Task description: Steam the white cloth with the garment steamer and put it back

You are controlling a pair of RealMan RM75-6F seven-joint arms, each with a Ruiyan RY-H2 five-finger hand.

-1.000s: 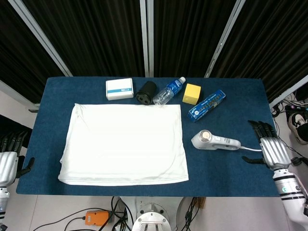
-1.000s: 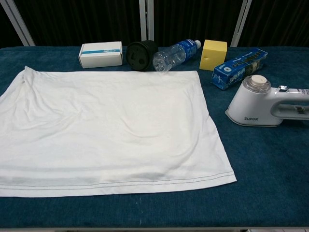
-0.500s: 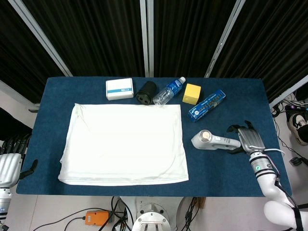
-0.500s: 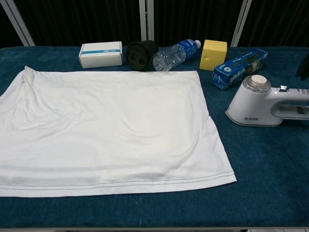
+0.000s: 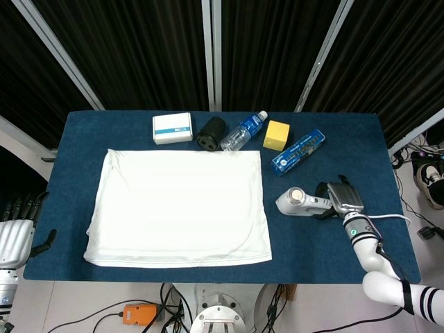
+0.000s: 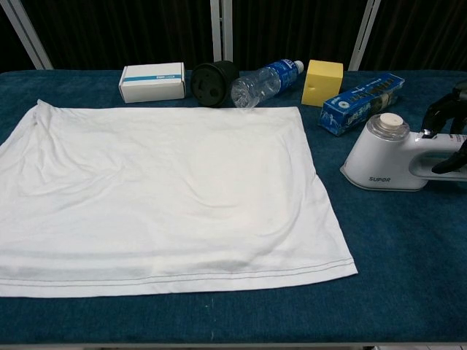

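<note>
1. Blue table is carrying the white cloth, lying flat at centre-left.
2. Garment steamer is lying right of the cloth.
3. My right hand is covering its handle, fingers curling around; whether they are gripping, I cannot tell.
4. My left hand is hanging off the table, fingers apart, holding nothing.

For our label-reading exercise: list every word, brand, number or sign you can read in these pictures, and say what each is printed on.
"SUPOR": on the white body of the garment steamer, chest view.
Blue printed carton: print too small to read.
White box with blue stripe: print blurred.
Water bottle label: unreadable.
Nothing else carries legible text.
</note>
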